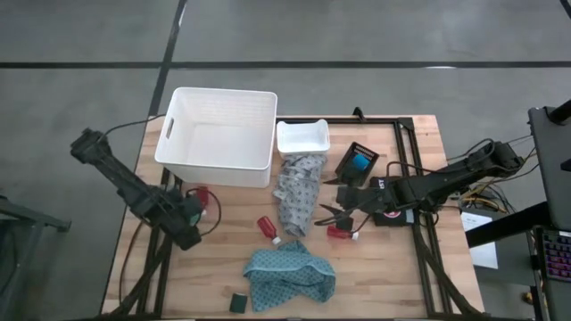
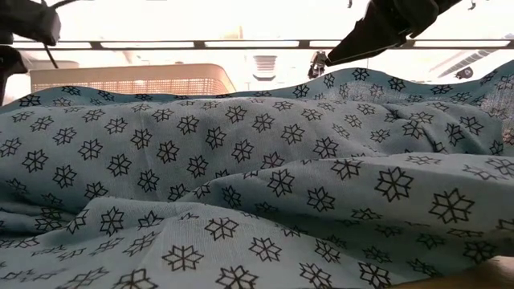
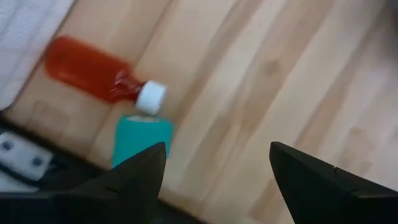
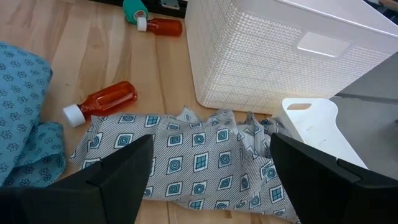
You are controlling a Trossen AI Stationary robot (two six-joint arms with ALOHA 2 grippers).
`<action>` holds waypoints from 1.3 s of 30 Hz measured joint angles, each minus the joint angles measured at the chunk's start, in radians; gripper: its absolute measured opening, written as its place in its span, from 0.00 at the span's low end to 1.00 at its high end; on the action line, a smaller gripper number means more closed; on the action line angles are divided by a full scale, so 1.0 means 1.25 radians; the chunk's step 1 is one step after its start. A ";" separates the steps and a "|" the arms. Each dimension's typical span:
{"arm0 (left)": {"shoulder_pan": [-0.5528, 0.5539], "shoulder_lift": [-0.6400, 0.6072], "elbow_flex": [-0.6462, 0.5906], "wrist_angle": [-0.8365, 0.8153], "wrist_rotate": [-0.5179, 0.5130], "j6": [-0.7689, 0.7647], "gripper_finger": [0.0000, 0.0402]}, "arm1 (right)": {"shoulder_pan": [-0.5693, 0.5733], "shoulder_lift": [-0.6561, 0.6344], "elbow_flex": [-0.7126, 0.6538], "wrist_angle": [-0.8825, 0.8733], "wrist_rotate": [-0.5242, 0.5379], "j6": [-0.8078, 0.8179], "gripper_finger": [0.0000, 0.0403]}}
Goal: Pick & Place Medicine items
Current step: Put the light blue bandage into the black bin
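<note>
In the high view, the left gripper (image 1: 198, 212) was seen at the left of the table, just below the large white bin (image 1: 217, 136). Its fingers were spread apart and nothing was pinched between them. A red bottle (image 1: 197, 193) lay on the bare wood just above the fingertips in that frame, beside the bin's lower wall. In the left wrist view the same red bottle (image 3: 102, 73) was found at the upper left, its long axis slanting down to the right with the white cap toward the centre, and a teal piece (image 3: 142, 139) touched the cap end. The bottle lay off to one side of the open fingers, not between them, so any grasp would be judged to need a sideways shift.

The right gripper (image 1: 336, 215) was held at centre right with fingers likewise spread and empty. A second red bottle (image 1: 268, 226) lay just left of the grey patterned cloth (image 1: 298, 190), and a third (image 1: 341, 232) just below the right fingers. A small dark green container (image 1: 237, 303) rested at lower centre, beside the teal cloth (image 1: 291, 275).
</note>
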 joint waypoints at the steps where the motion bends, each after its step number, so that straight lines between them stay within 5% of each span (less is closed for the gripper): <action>1: 0.013 0.000 0.000 -0.009 0.007 0.002 0.73 | 0.000 0.000 0.000 0.000 0.000 0.000 0.79; 12: 0.164 0.024 -0.019 -0.028 0.095 0.147 0.71 | 0.000 0.000 0.000 0.000 0.000 0.000 0.79; 22: 0.223 0.179 -0.019 -0.041 0.146 0.275 0.64 | 0.000 0.000 0.000 0.000 0.000 0.000 0.79; 39: 0.223 0.200 -0.022 -0.044 0.060 0.189 0.58 | 0.000 0.000 0.000 0.000 0.000 0.000 0.79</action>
